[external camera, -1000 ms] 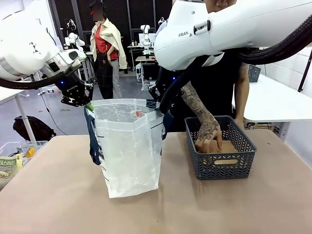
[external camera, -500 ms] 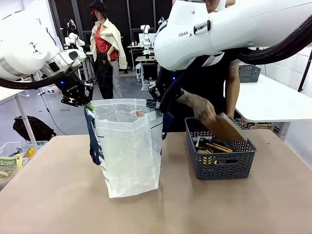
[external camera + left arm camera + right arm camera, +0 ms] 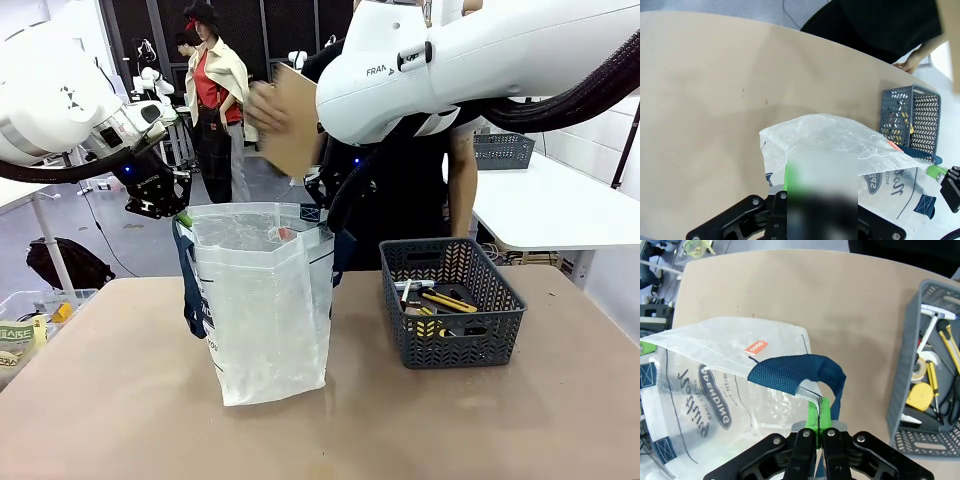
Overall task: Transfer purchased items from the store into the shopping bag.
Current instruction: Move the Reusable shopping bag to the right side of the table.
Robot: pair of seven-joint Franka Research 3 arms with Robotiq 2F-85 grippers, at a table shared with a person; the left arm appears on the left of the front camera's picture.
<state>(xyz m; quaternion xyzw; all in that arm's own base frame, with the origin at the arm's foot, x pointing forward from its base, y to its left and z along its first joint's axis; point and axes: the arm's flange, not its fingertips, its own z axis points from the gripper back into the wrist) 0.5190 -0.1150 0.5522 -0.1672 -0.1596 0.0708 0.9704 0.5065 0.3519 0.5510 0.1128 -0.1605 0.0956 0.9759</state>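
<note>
Front view: the person's hand grips the brown notebook in the upper middle of the frame, the cover jutting to the hand's right, high above the open mouth of the shopping bag. Half a second ago it sat low at right, just over the grey basket — pens now lie uncovered inside. The left gripper pinches the bag's left rim, and the right gripper is clamped on the rim beside the navy handle.
</note>
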